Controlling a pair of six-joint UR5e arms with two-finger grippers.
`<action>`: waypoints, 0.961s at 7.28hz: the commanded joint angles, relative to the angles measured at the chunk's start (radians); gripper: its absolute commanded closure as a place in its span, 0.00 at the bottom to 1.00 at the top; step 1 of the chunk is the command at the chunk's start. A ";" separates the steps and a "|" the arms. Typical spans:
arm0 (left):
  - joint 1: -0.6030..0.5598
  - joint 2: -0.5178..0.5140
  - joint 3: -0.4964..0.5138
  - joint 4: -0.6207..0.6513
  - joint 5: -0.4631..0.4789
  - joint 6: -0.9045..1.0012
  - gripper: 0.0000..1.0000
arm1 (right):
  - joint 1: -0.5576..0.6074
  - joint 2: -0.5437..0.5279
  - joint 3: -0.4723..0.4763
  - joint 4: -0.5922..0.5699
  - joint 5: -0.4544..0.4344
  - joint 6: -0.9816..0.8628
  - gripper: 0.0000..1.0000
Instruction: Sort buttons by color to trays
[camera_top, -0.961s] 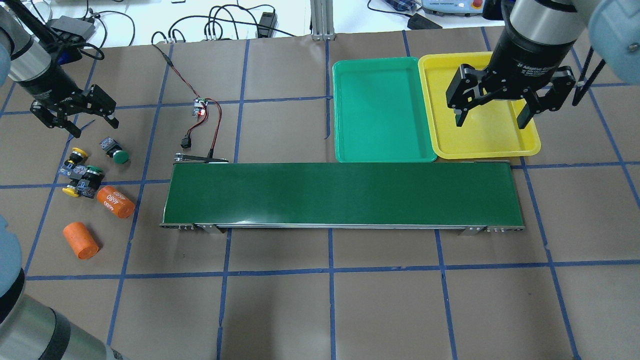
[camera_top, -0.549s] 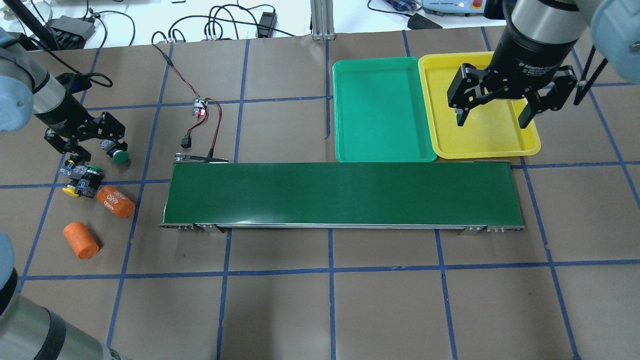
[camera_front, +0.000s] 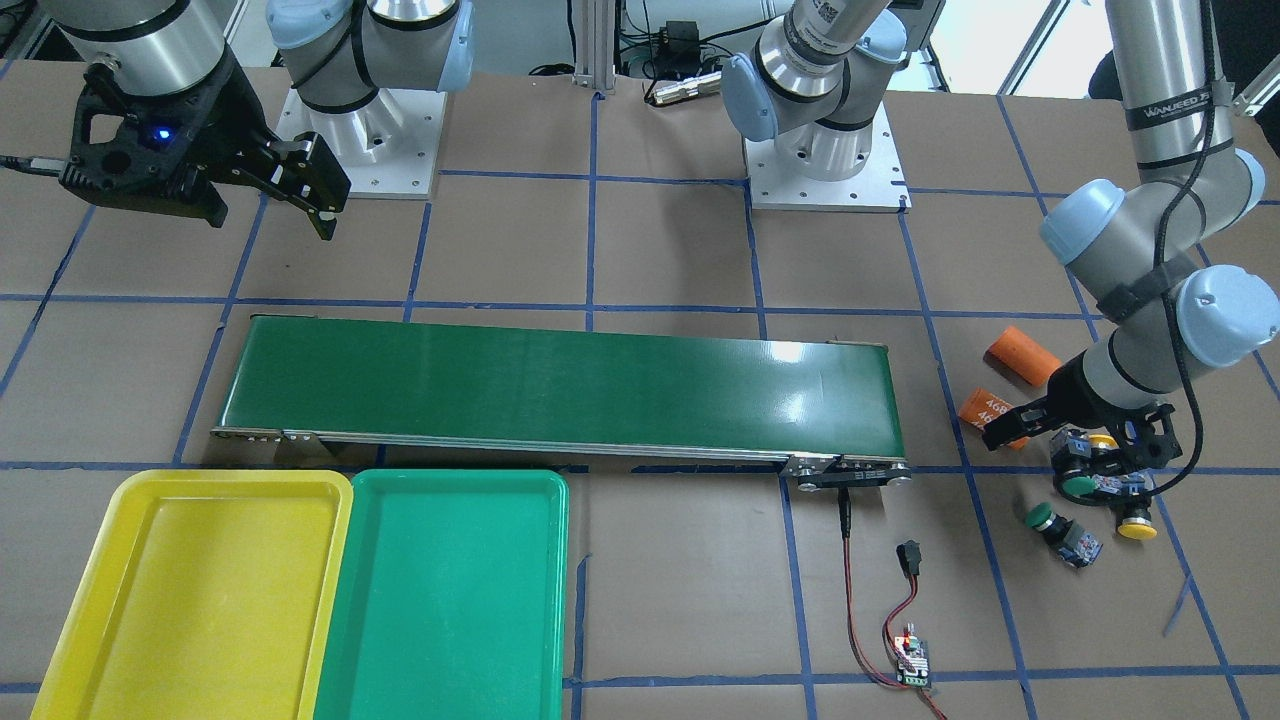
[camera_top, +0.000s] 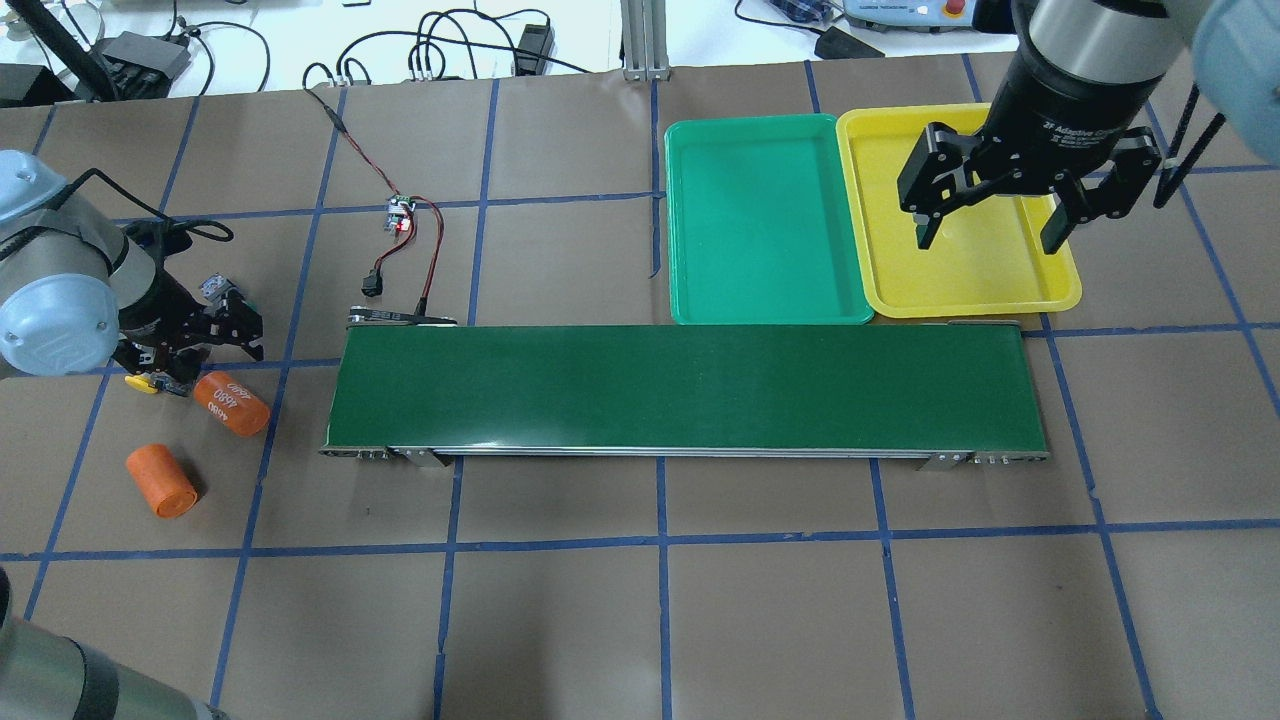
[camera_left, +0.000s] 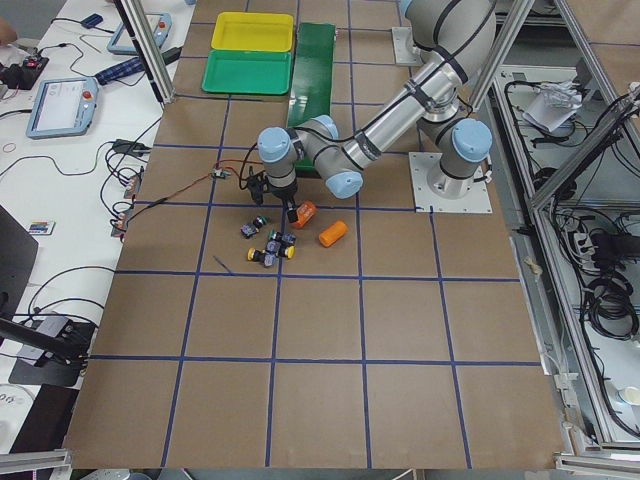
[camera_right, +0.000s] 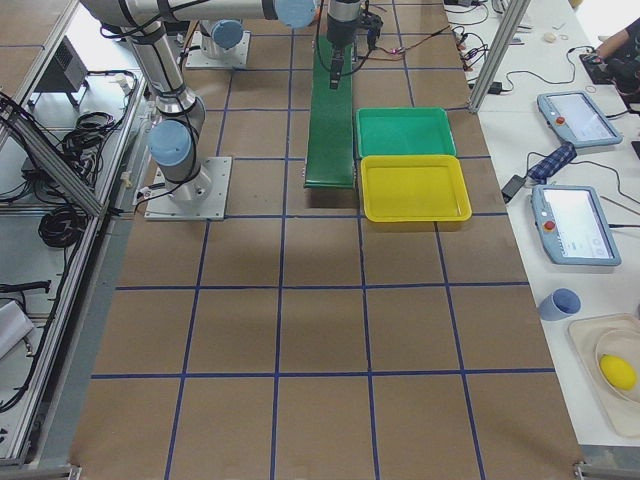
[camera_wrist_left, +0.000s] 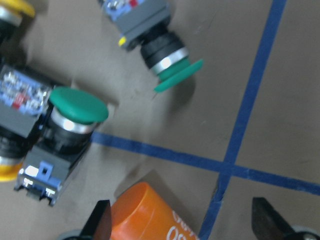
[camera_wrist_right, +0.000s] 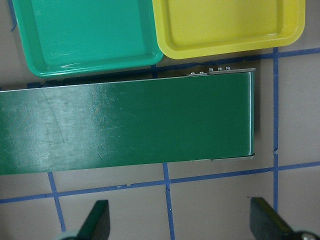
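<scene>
My left pincer (camera_wrist_left: 182, 227) hangs wide open and empty, the orange cylinder (camera_wrist_left: 150, 215) near one tip. The green button (camera_wrist_left: 170, 55) lies alone on the tabletop (camera_wrist_left: 280, 100) at 12 o'clock, apart from the cluster (camera_wrist_left: 55, 130) at 10. I should shift there, straddle its body, then close.

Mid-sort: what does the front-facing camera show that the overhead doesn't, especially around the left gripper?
Front-facing only: all four buttons, with a lone green button lying apart and a cluster of one green and two yellow at the open left gripper; also the arm bases.
Overhead only: cables beyond the table's far edge, and the right gripper with both fingers plainly spread. There the left arm hides most buttons.
Both: the conveyor belt, the empty green tray and yellow tray, and two orange cylinders.
</scene>
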 joint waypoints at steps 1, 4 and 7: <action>0.038 0.014 -0.028 0.005 0.026 -0.027 0.00 | 0.001 0.002 -0.001 0.000 0.000 -0.007 0.00; 0.040 -0.016 -0.029 0.008 0.007 -0.145 0.00 | 0.000 0.001 -0.003 0.000 -0.006 0.000 0.00; 0.045 -0.025 -0.045 -0.006 -0.071 -0.228 0.09 | -0.002 0.002 -0.019 0.060 -0.008 -0.006 0.00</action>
